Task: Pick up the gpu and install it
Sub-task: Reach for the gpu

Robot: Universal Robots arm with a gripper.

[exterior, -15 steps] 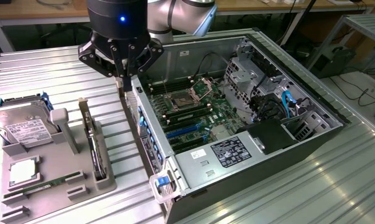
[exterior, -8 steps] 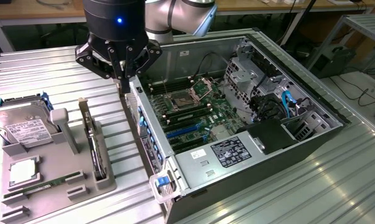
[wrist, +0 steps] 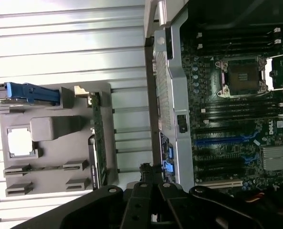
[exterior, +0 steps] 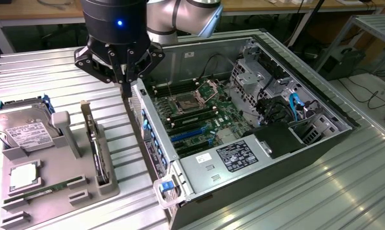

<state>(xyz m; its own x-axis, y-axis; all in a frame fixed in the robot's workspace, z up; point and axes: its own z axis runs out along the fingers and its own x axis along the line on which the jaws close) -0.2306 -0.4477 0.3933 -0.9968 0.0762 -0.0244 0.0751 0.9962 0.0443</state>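
The exterior view shows the empty gripper (exterior: 123,88) closed beside the case (exterior: 269,187); the wrist view shows the gpu's (wrist: 96,138) green board.

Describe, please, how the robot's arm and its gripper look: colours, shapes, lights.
The arm is made of rounded silver-grey tubes. Its last section is a glossy black cylinder with one small blue light. The gripper is black, built of hinged links with round pivot bolts, and narrows to slim dark fingers.
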